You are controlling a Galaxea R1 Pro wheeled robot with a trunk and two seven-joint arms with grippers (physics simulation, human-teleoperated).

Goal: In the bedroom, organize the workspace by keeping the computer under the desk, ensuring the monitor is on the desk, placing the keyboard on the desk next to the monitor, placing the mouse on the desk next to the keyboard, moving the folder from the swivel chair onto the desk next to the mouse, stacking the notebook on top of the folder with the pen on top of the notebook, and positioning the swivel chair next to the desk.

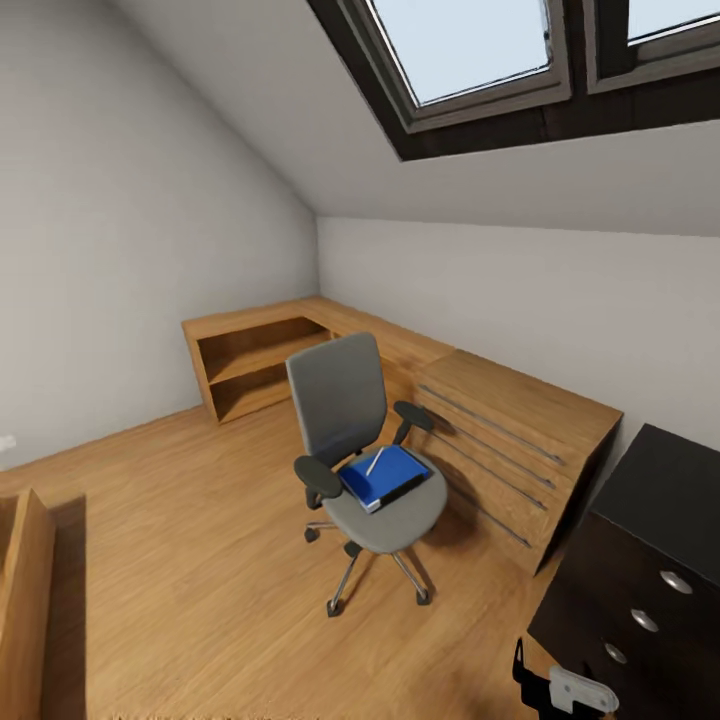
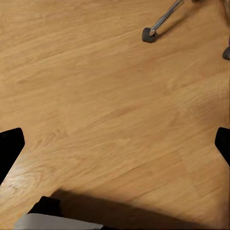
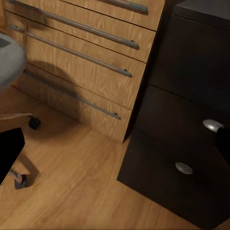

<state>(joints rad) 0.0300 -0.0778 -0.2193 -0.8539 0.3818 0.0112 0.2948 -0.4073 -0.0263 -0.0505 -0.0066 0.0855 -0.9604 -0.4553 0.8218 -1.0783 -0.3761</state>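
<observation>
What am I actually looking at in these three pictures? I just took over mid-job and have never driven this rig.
It is a simulated wheeled robot with two arms. The big picture comes from its head camera, looking down into an attic bedroom. The grey swivel chair stands on the wood floor, with the blue folder on its seat and the white pen lying on top. Behind it runs a light-wood drawer and shelf unit; the black drawer block at the right belongs to the desk.

The other two pictures come from cameras near each hand. The left one looks down at bare floor and a chair castor. The right one faces the wooden drawers and the black drawer block. Dark fingers sit at the edges, wide apart; nothing is held.
</observation>
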